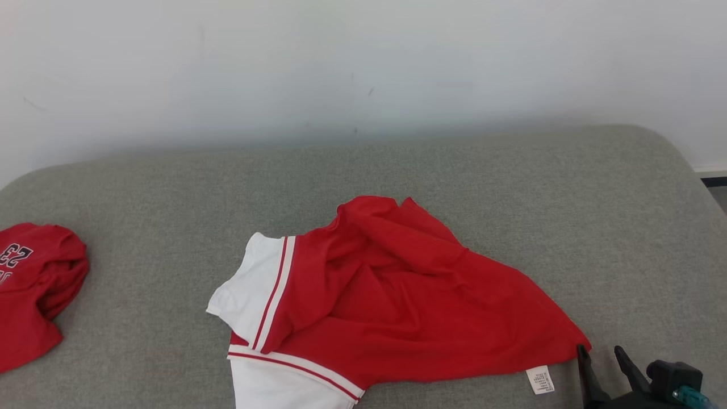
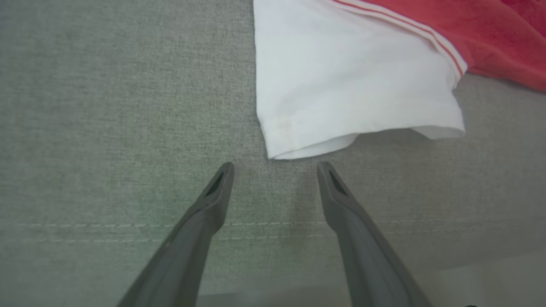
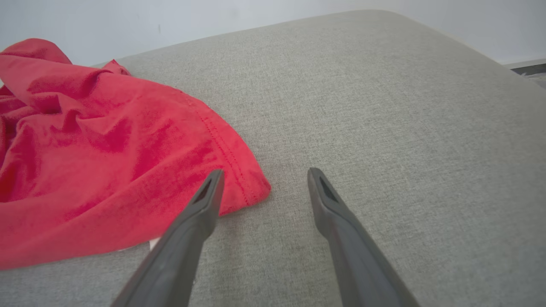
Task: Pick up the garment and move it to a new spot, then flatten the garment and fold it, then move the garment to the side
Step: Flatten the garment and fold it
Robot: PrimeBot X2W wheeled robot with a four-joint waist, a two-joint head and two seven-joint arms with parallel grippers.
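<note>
garment (image 1: 397, 295), a red shirt with white, red-striped sleeves, lies crumpled at the middle of the grey cushion (image 1: 511, 187) and reaches toward 6 o'clock in the head view. its white label (image 1: 539, 379) pokes out under the hem at 5 o'clock. right hand (image 1: 600, 349) sits at 5 o'clock, fingers spread and holding nothing. in the right wrist view one finger overlaps the corner of the red hem while the other stands over bare cushion. left hand (image 2: 275, 166) is likewise spread wide and empty, its tips just short of a white sleeve (image 2: 349, 85) at 12 o'clock in the left wrist view. second red shirt (image 1: 34, 284), printed with 23, lies bunched at 9 o'clock, well apart. pale wall (image 1: 363, 68) stands behind the cushion.
</note>
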